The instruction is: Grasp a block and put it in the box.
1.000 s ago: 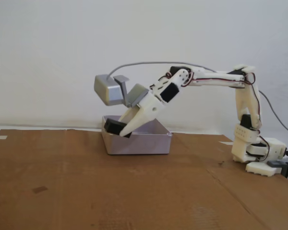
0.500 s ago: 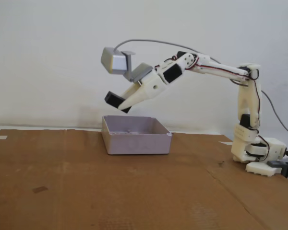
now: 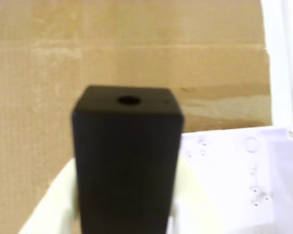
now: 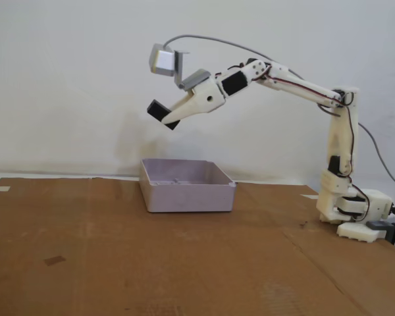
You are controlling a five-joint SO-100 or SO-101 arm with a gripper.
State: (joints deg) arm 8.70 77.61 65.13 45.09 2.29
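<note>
Gripper (image 4: 166,116) held the block (image 4: 161,112) clamped btwn its fingers, long axis sticking out past the tips. It hung high over the box (image 4: 184,191), abt above its left wall in fixed view, near the table's back edge.

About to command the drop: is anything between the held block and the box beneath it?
Nothing visible. In the fixed view the end effector holds the black block in open air above the box, roughly over its left part. The box's open top is uncovered and looks empty. How the two line up in depth cannot be judged.
</note>
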